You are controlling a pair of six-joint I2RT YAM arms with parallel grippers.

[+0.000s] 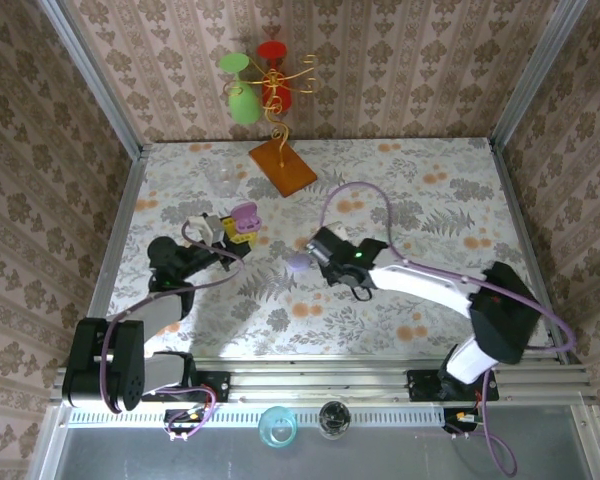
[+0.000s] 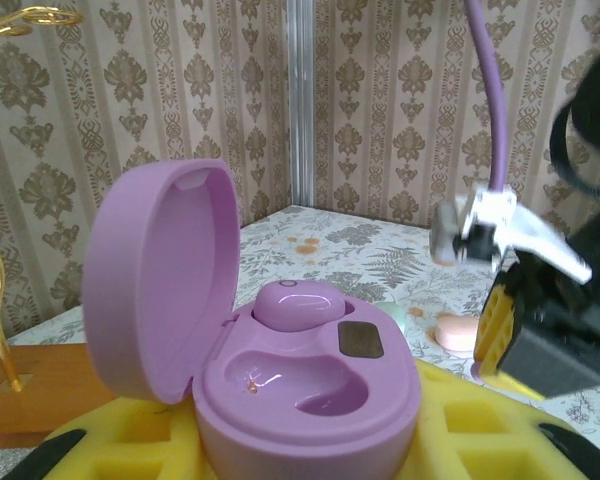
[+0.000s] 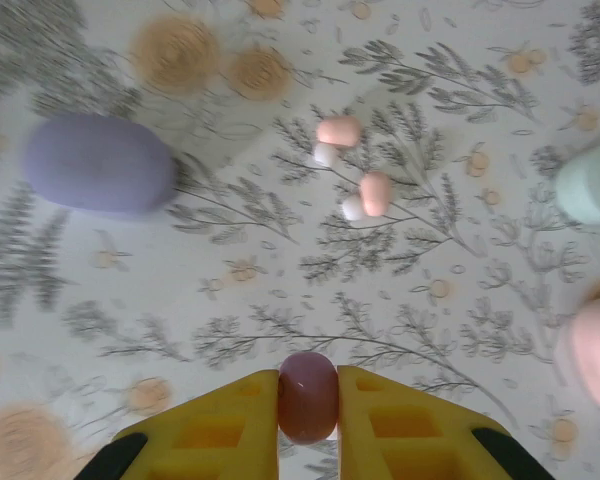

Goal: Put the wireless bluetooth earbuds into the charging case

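My left gripper (image 1: 236, 229) is shut on an open lilac charging case (image 2: 310, 400), gripped low between its yellow fingers (image 2: 120, 440). The lid stands up on the left. One lilac earbud (image 2: 298, 300) sits in the far socket, while the near socket (image 2: 305, 385) is bare. My right gripper (image 3: 308, 385) is shut on a second pinkish-lilac earbud (image 3: 307, 408), held above the table. In the top view the right gripper (image 1: 315, 256) is right of the held case (image 1: 245, 213). Two pink earbuds (image 3: 338, 130) (image 3: 375, 192) lie loose on the table ahead.
A closed lilac case (image 3: 98, 162) lies ahead left of the right gripper. A mint case (image 3: 592, 180) and a pink case (image 3: 592, 355) lie to its right. A wooden stand (image 1: 282, 166) with wine glasses and a clear glass (image 1: 220, 176) stand at the back.
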